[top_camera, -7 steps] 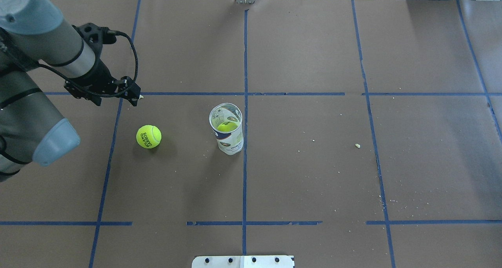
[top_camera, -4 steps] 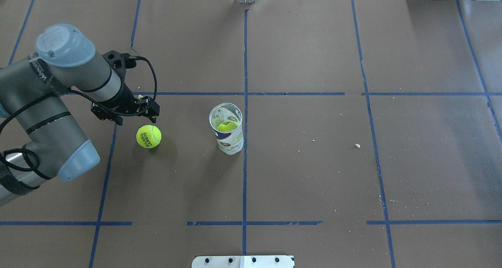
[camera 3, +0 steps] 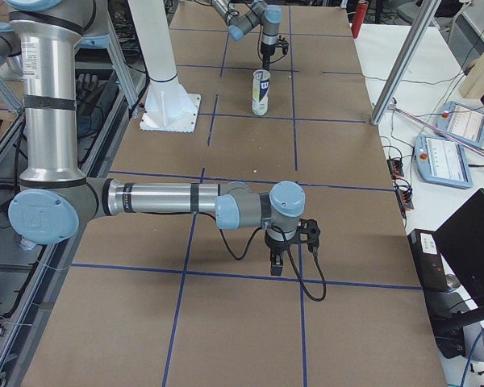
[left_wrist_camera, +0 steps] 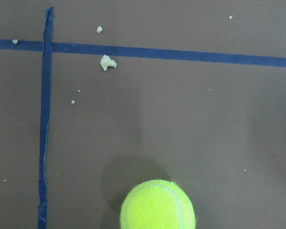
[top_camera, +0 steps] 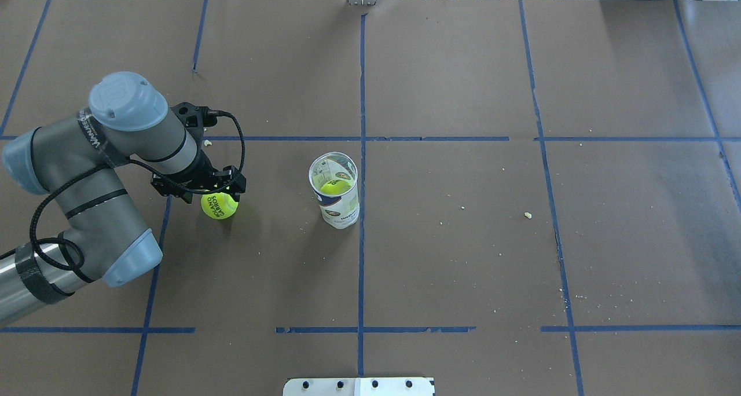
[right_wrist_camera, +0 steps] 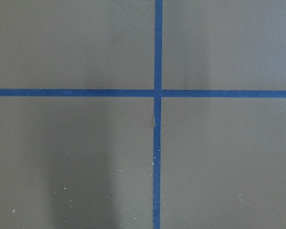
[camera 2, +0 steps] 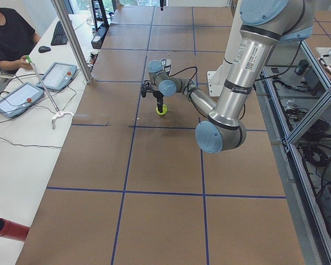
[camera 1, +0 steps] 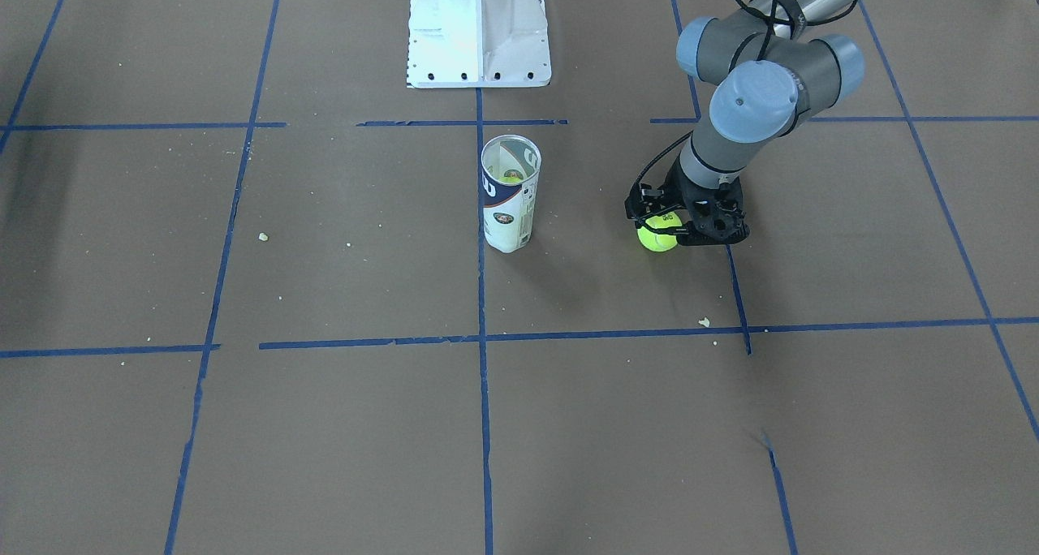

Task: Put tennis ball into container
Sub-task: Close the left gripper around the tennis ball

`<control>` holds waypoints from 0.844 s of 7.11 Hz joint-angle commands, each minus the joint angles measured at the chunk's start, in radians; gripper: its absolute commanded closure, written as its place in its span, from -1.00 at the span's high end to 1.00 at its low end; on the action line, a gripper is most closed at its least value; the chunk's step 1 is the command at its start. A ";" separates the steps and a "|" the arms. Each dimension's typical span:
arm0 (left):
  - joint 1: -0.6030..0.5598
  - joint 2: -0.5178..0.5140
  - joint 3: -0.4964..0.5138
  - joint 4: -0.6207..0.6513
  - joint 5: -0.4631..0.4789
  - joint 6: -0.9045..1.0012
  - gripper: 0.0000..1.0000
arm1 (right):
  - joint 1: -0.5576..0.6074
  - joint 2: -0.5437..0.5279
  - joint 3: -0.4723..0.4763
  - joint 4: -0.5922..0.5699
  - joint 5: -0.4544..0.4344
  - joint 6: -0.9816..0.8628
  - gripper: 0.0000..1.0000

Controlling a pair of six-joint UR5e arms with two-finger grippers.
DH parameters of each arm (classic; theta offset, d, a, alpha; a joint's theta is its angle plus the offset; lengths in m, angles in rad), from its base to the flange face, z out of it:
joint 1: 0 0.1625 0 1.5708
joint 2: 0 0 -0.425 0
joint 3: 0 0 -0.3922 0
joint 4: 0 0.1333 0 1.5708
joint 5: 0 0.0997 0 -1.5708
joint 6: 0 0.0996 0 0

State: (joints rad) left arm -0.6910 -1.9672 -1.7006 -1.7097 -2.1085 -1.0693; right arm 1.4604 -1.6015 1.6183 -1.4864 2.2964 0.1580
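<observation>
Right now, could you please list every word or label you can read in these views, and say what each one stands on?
"ROLAND GARROS": on the loose ball.
Container: label print and logo, too blurred to read.
Ball in the container: dark print, unreadable.
Left arm: lettering along the link, too small to read.

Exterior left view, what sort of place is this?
Probably a robotics lab test cell: a paper-covered table gridded with blue tape, a robot arm, and an operator seated beside control tablets.
</observation>
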 commanded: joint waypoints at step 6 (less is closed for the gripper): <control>0.013 0.004 -0.046 -0.028 0.001 -0.063 -1.00 | 0.000 0.000 0.000 0.000 0.000 0.000 1.00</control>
State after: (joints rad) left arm -0.6733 -1.9663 -1.6908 -1.7499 -2.1077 -1.1173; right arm 1.4603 -1.6015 1.6183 -1.4864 2.2963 0.1580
